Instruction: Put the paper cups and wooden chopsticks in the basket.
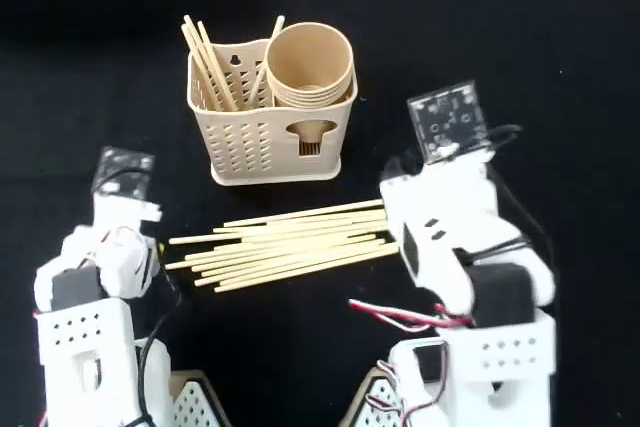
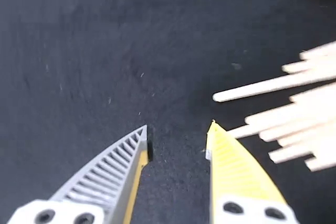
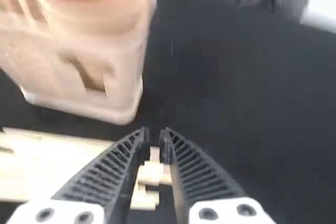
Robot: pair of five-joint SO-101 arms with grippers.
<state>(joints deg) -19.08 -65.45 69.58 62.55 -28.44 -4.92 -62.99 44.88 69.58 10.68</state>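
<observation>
A beige basket [image 1: 262,142] stands at the back middle of the table. Its left compartment holds a few wooden chopsticks [image 1: 207,65], and its right one holds stacked paper cups [image 1: 310,65]. Several more chopsticks [image 1: 285,245] lie in a loose pile in front of it. My right gripper [image 3: 153,130] is at the pile's right end, with its fingers closed to a narrow gap and empty, well above the ends of a few chopsticks [image 3: 149,174]. The basket [image 3: 79,82] is just beyond it. Left of the pile, my left gripper [image 2: 178,127] is open over bare cloth, close to the chopstick ends [image 2: 283,114].
A black cloth [image 1: 520,57] covers the whole table. The left arm [image 1: 100,257] stands at the front left and the right arm [image 1: 460,247] at the front right, with red and white wires [image 1: 400,315] at its base.
</observation>
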